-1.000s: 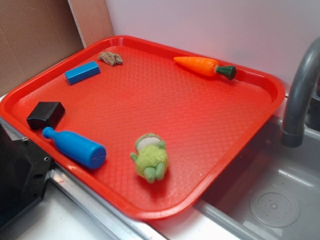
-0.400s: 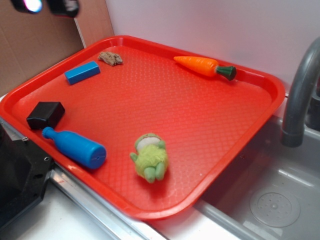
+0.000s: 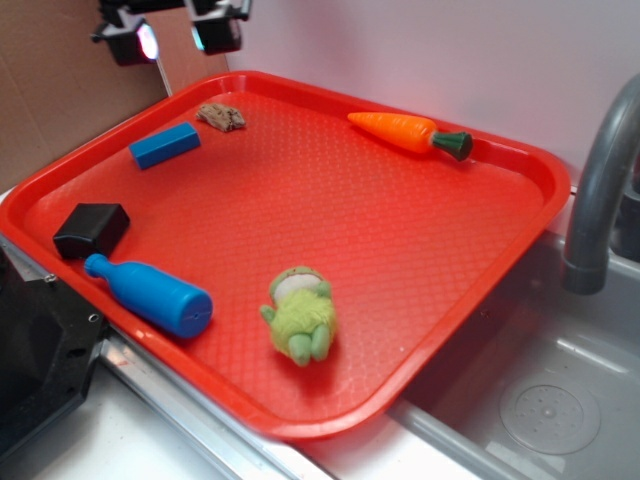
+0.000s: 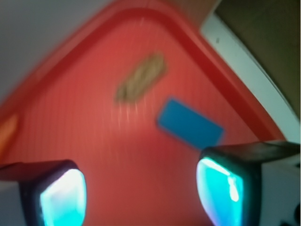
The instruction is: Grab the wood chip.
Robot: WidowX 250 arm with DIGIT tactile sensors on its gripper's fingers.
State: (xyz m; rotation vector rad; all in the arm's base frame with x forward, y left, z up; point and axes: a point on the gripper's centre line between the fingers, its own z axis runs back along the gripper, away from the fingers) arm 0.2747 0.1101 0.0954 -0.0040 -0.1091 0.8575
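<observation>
Your gripper (image 3: 172, 38) sits in the upper left of the exterior frame, above the tray's far corner, with its jaws spread apart and nothing between them. The wrist view confirms this: the two glowing fingertips (image 4: 62, 197) sit at the lower left and lower right of the frame with bare tray between.

The wood chip (image 3: 221, 117) lies in the upper left of the red tray (image 3: 520, 210), close to the raised rim. The blue block (image 3: 164, 145) lies just beside it, down and to the left, not touching.

Hazards to watch:

- Wrong pick. The block is near the chip and larger; a descent offset toward the lower left could close on the block instead.
- Rim contact. The chip is close to the tray edge; one finger may strike the rim.
- Poor grasp. The chip looks flat and irregular; a high closure will likely miss or flick it away.
- The wrist view is blurred, so do not rely on it for fine alignment.
</observation>
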